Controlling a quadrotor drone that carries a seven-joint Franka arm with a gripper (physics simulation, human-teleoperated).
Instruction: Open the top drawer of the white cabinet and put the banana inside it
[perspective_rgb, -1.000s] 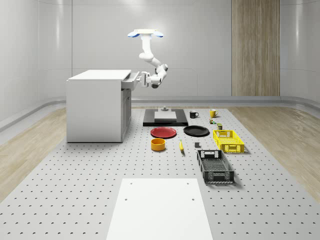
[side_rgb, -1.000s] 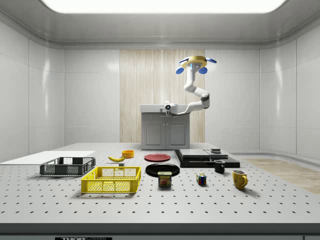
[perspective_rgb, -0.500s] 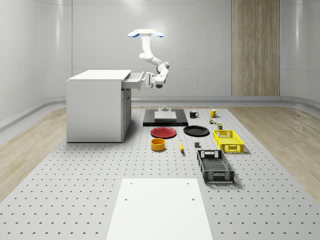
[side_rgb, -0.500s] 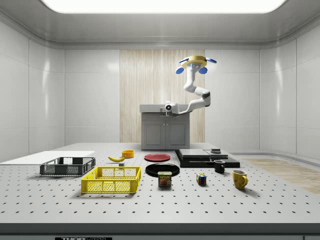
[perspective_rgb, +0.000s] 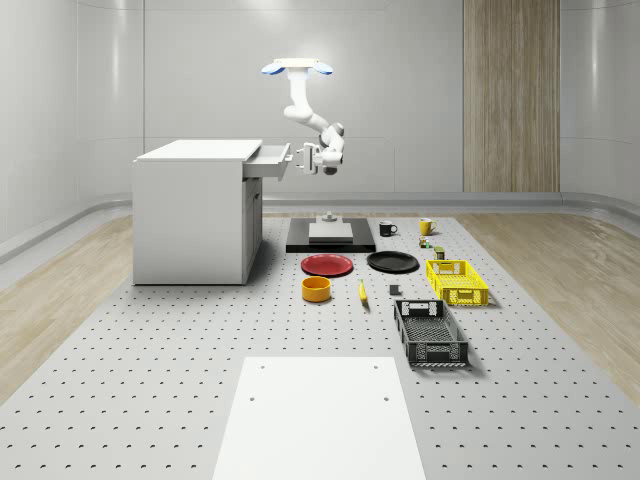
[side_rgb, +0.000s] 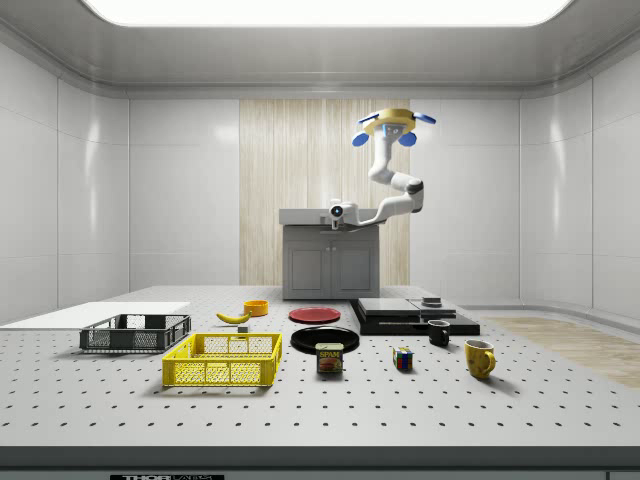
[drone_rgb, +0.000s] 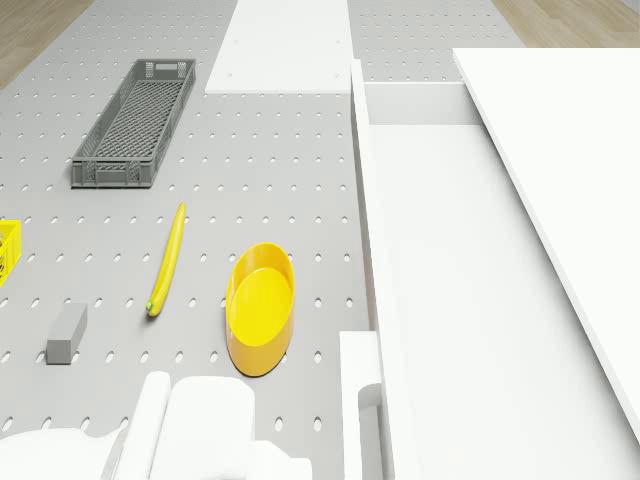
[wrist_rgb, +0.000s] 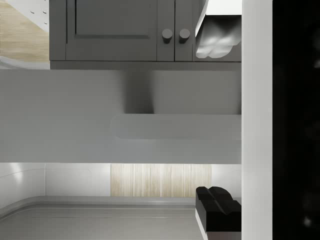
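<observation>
Drawer (perspective_rgb: 268, 160) ajar; gripper (perspective_rgb: 300, 157) at front, arm bent.

Pale panelled walls (perspective_rgb: 110, 90), wood-slat strip (perspective_rgb: 510, 95) — perforated grey floor (perspective_rgb: 150, 380), bright ceiling light (side_rgb: 320, 10).

One legible marking is the word "SPAM" in yellow letters on the dark blue label of the small rectangular tin can (side_rgb: 328, 358), which stands on the grey perforated counter (side_rgb: 400, 410) in the side view, just beside the yellow plastic mesh crate (side_rgb: 224, 360). The remaining print on that label cannot be read.
</observation>
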